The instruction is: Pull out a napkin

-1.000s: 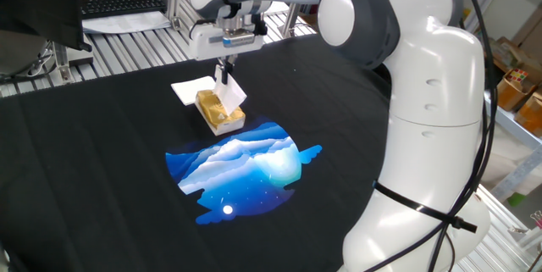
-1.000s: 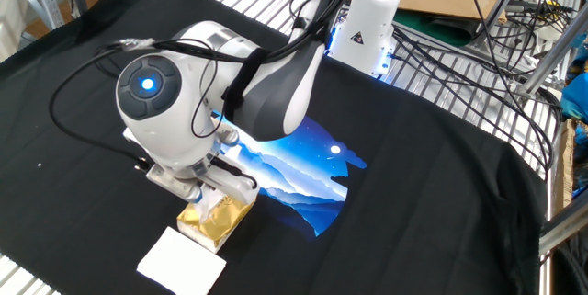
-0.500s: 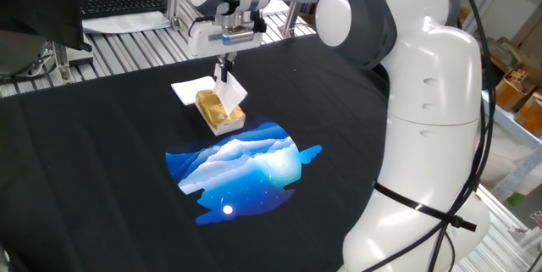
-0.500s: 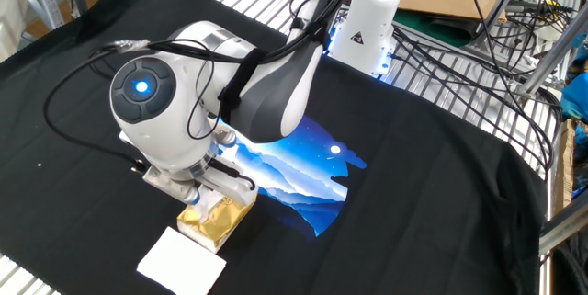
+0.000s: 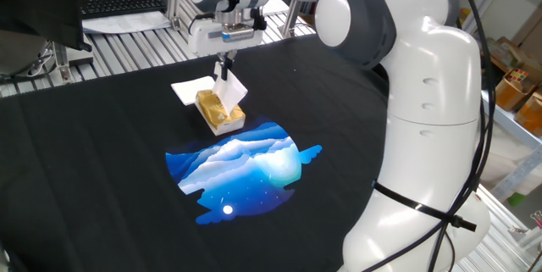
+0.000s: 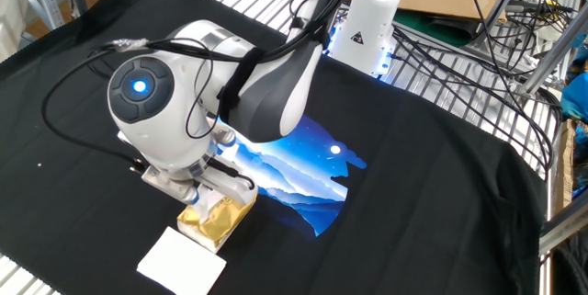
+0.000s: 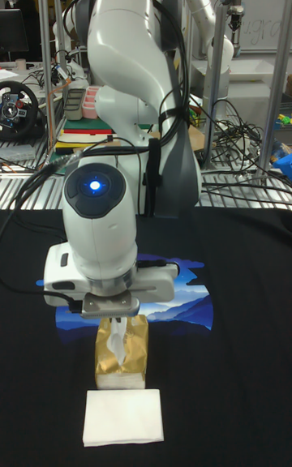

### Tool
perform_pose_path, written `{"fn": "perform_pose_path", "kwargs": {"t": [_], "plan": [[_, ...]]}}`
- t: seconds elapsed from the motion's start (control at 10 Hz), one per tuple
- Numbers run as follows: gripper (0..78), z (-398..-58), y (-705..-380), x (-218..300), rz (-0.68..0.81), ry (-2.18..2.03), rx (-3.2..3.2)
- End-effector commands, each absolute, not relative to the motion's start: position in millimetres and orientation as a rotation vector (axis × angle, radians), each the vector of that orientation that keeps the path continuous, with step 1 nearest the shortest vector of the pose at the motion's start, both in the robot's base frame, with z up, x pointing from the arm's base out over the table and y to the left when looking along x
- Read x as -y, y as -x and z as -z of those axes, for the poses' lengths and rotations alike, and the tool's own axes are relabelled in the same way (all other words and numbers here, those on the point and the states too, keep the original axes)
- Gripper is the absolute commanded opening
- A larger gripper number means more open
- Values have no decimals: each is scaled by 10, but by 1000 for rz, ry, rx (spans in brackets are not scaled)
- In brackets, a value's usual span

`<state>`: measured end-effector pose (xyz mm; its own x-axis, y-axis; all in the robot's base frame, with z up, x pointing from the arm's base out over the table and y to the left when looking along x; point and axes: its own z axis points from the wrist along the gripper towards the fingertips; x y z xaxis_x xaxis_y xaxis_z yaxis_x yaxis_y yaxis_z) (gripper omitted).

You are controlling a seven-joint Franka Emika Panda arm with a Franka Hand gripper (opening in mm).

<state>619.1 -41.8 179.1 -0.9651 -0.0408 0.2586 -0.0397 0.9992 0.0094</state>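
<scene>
The golden-brown pack (image 5: 222, 113) lies on the black cloth, just behind the blue print. A white napkin (image 5: 231, 92) rises from its top slot, stretched up to my gripper (image 5: 223, 74), which hangs straight above the pack and is shut on the napkin's upper end. In the tall fixed view the pack (image 7: 122, 351) sits right under my hand, with crumpled napkin (image 7: 120, 336) showing in its slot; the fingertips are mostly hidden there. In the other fixed view my wrist covers the fingers, and the pack (image 6: 217, 221) and the white sheet show below it.
A squarer white sheet (image 5: 189, 89) lies flat on the cloth against the pack's far side, seen too as the sheet (image 7: 123, 417). A blue printed patch (image 5: 246, 167) is mid-cloth. My arm's base (image 5: 428, 162) stands at the right. A keyboard (image 5: 118, 2) lies beyond the cloth.
My gripper has risen slightly above the pack, drawing the napkin a little further up. The pack and the white sheet have stayed put.
</scene>
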Motion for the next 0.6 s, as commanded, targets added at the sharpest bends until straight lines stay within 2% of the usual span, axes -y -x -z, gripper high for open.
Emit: {"fn": "perform_pose_path", "kwargs": {"t": [0.1, 0.6], "plan": [[11, -1926, -6224, 416, 5, -55, 2876], [11, -2031, -6244, 400, 4, -62, 2879]]}}
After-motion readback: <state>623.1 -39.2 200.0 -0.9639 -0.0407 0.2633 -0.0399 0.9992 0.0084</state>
